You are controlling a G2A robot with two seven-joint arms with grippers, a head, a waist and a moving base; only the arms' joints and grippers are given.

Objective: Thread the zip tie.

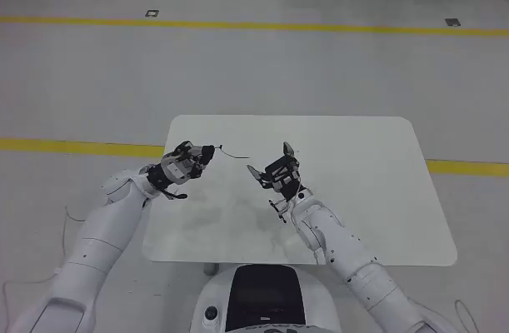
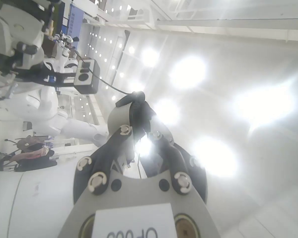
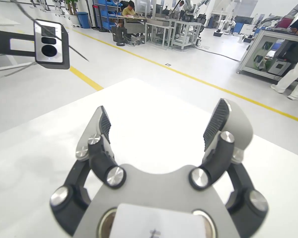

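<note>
While left end effector [image 1: 206, 155] clamps zip tie [image 1: 233, 154] | tip points toward wide-spread right end effector [image 1: 269, 160]

The left gripper [image 1: 207, 154] hangs over the rounded white table [image 1: 362, 191], near its left rear corner. The thin black zip tie [image 1: 232, 153] runs rightward from it, ending just beside the right gripper [image 1: 271, 161].

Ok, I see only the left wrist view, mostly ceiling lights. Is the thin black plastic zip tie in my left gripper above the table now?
Observer: Yes. In the top view the thin black plastic zip tie sticks out from the left gripper over the white rectangular table.
Operator: And the right gripper, is it open?
Observer: Yes, the right wrist view shows its ribbed black pads wide apart, nothing between them.
</note>
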